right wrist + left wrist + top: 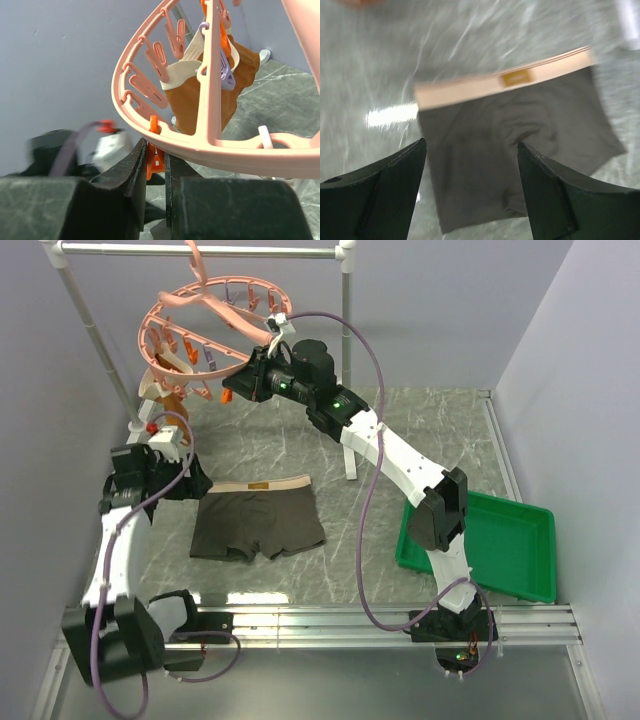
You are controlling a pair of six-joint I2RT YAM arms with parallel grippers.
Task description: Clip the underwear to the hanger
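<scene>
The underwear [258, 520] lies flat on the marbled surface [400, 430], tan waistband towards the far side, well below the hanger [215, 150]; the left pincer [188, 483] hangs at the garment's left edge near the waistband, its fingers [395, 175] spread wide and holding nothing; the wrist view is blurred, with the cloth between the fingers' tips. The right pincer [156, 150] is raised to the pink ring's rim, jaws narrowed onto an orange clip [156, 162] beneath it; an orange-brown garment [235, 90] hangs clipped inside the ring; the ring's hook hangs on the pipe rack [200, 252].
</scene>
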